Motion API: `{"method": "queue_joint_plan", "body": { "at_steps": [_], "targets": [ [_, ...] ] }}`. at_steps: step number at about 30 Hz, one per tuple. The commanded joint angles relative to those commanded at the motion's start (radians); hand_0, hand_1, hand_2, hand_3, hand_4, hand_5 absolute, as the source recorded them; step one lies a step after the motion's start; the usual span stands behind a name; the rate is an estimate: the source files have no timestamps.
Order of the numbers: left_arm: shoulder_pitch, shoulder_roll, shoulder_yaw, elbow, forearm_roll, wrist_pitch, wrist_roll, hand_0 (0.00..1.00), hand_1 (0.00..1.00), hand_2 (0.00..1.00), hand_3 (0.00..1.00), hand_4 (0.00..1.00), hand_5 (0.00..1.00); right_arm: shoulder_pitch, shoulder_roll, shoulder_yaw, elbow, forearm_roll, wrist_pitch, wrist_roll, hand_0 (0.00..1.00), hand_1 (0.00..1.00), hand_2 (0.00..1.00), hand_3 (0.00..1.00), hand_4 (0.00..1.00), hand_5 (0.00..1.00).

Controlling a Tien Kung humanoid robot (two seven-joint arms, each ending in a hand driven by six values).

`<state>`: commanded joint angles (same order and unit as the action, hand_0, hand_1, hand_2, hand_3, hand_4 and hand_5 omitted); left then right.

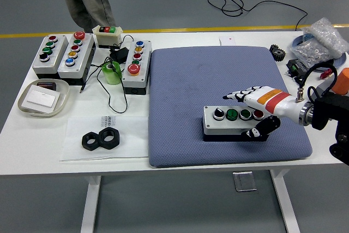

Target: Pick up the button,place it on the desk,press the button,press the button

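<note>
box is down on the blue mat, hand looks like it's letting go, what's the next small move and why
Probably lift the right hand clear of the grey four-button control box. The box lies flat on the blue padded mat, the fingers are spread above its far edge and the thumb is at its near side, so placing looks done and withdrawing the hand remains.

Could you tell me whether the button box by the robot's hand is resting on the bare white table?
No, the button box sits on the blue-grey mat.
</note>
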<state>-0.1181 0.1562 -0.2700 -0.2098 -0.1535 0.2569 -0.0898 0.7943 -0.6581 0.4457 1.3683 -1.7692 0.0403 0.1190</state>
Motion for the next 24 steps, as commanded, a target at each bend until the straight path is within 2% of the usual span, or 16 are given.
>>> {"method": "queue_joint_plan", "body": {
  "at_steps": [2,5,6,11,12,17,18,20,23,24],
  "targets": [
    [0.0,0.0,0.0,0.0,0.0,0.0,0.0,0.743,0.83,0.878,0.831,0.637,0.998,-0.008,-0.006,0.014,0.013,0.008,0.0,-0.001,0.981,0.895,0.99,0.998,0.872,0.24],
    [0.002,0.0,-0.002,0.0,0.004,0.0,0.0,0.743,0.83,0.878,0.831,0.637,0.998,-0.049,-0.031,0.106,0.076,0.036,-0.016,-0.007,0.981,0.895,0.99,0.998,0.872,0.24],
    [0.003,0.0,-0.003,0.0,0.006,0.0,0.001,0.743,0.83,0.878,0.831,0.638,0.998,-0.056,-0.037,0.126,0.09,0.039,-0.021,-0.012,0.936,0.843,0.929,0.998,0.877,0.311],
    [0.008,0.0,-0.011,0.001,0.017,0.0,0.003,0.743,0.83,0.878,0.831,0.638,0.998,-0.095,-0.072,0.198,0.148,0.053,-0.054,-0.038,0.936,0.843,0.929,0.998,0.877,0.311],
    [0.01,0.0,-0.012,0.001,0.019,0.001,0.004,0.742,0.83,0.878,0.83,0.638,0.998,-0.112,-0.084,0.217,0.162,0.047,-0.069,-0.042,0.629,0.545,0.595,0.942,0.8,0.468],
    [0.014,-0.001,-0.016,0.002,0.025,0.001,0.004,0.742,0.83,0.878,0.83,0.638,0.998,-0.17,-0.123,0.272,0.196,0.047,-0.132,-0.054,0.629,0.545,0.595,0.942,0.8,0.468],
    [0.015,-0.001,-0.017,0.002,0.026,0.001,0.005,0.743,0.83,0.878,0.83,0.637,0.998,-0.179,-0.128,0.278,0.199,0.056,-0.154,-0.056,0.272,0.162,0.265,0.812,0.781,0.52],
    [0.016,0.0,-0.021,0.001,0.033,0.001,0.006,0.743,0.83,0.878,0.83,0.637,0.998,-0.199,-0.14,0.283,0.202,0.089,-0.197,-0.038,0.272,0.162,0.265,0.812,0.781,0.52],
    [0.017,0.0,-0.024,0.002,0.038,0.001,0.008,0.743,0.83,0.878,0.83,0.637,0.998,-0.211,-0.145,0.281,0.201,0.11,-0.209,-0.023,0.272,0.162,0.265,0.812,0.781,0.52],
    [0.018,-0.001,-0.025,0.002,0.04,0.002,0.008,0.743,0.83,0.877,0.831,0.637,0.998,-0.221,-0.147,0.283,0.202,0.12,-0.208,-0.016,0.124,0.028,0.181,0.749,0.633,0.301]
  ]
}}
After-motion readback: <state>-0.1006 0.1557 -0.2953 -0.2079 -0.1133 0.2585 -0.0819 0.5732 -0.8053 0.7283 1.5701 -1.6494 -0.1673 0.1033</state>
